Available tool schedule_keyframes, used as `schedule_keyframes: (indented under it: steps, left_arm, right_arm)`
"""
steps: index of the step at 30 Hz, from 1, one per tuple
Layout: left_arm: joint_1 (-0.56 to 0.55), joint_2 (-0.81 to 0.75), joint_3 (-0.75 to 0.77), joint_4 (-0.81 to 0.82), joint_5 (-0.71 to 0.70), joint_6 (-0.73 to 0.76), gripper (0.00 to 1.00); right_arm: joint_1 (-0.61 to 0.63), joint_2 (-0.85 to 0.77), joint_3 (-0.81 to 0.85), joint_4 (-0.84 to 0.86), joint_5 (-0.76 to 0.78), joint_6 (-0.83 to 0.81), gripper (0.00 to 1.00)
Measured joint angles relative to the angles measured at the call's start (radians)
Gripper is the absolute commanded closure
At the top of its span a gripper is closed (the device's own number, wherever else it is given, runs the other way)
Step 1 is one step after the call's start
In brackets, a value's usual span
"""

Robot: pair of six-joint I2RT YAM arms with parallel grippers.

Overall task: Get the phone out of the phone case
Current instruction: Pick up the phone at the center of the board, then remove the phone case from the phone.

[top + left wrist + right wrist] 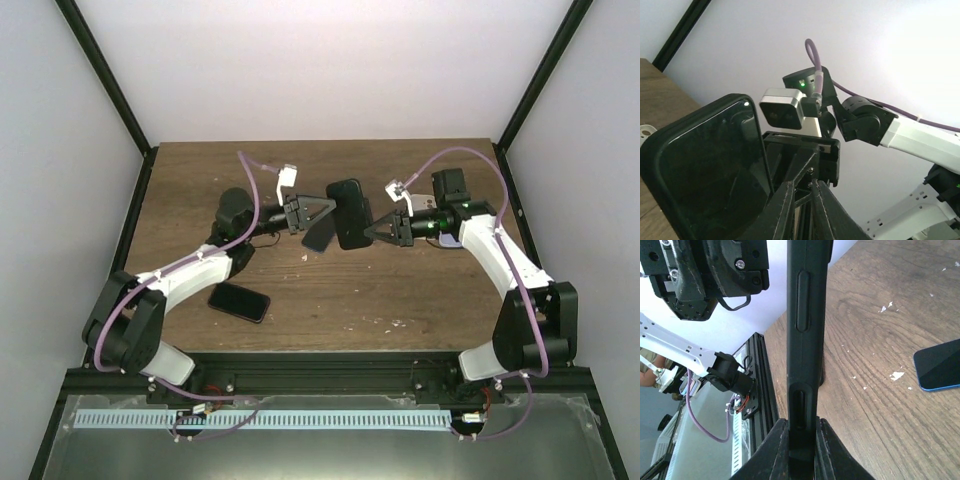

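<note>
The phone case (348, 212) hangs in the air between the two claws, its long axis crosswise to the line joining them. The right gripper (375, 232) pinches it. From that claw the case stands edge-on straight ahead, clamped between the fingers, its button slots running away from the tips. The left gripper (328, 208) meets the opposite long edge. Its fingers (787, 200) stand slightly apart with nothing between them, and the case sits just beside them, not inside. The glossy dark face within the rim I take for the phone (705, 170), seated in the case, though I can't be sure. A loose handset (239, 301) lies flat on the table (420, 290), well behind the left claw. That claw is the free one, so I'd expect the prying to fall to it.
</note>
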Motion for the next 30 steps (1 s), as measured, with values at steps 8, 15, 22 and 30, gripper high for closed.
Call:
schedule_keyframes:
  steps: [8,15,22,30]
  left_arm:
    - [-0.001,-0.027,-0.047,-0.012,-0.028,0.016,0.31]
    - [-0.001,-0.175,-0.074,-0.28,-0.278,0.158,0.23]
    - [-0.04,-0.05,-0.062,-0.238,-0.186,0.158,0.5]
    - [-0.064,0.042,-0.058,0.01,-0.062,0.027,0.78]
  right_arm:
    - [0.0,-0.011,-0.018,0.004,-0.025,0.006,0.99]
    - [0.0,-0.058,-0.018,0.006,-0.059,0.007,0.99]
    - [0.001,-0.056,-0.018,-0.012,-0.103,-0.006,0.99]
    - [0.002,-0.04,-0.018,-0.038,-0.119,-0.026,0.99]
